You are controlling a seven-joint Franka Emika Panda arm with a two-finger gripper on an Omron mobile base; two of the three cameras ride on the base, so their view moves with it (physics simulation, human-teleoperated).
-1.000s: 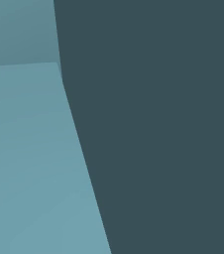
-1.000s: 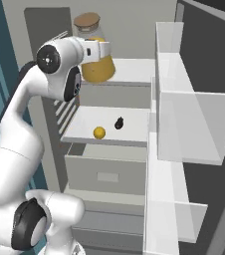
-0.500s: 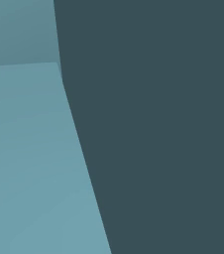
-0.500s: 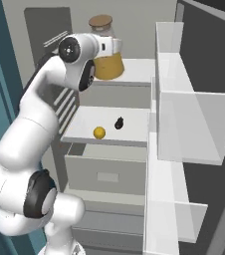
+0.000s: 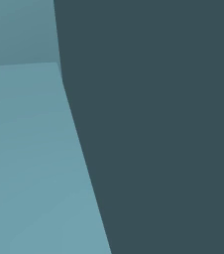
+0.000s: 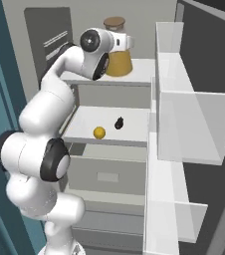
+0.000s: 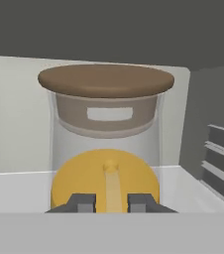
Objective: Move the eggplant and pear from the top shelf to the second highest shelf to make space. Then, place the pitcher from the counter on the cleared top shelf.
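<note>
Tool point(image 7: 111, 202): clamped tight on pitcher point(image 6: 118, 56) handle.
Shelf point(image 6: 139, 73): top, cleared.
Advice: lower upright until base seats flat, then let go.

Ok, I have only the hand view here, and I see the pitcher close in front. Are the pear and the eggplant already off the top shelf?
Observer: Yes. In the right base view, the pear and the eggplant lie apart on the second highest shelf, with the pear nearer the front edge.
Operator: And my load, where does it stand in the fridge?
Observer: The pitcher is upright at the top shelf, near the middle of its width. I cannot tell whether its base touches the board.
Operator: What is below the fruit?
Observer: A grey drawer, which is closed.
</note>
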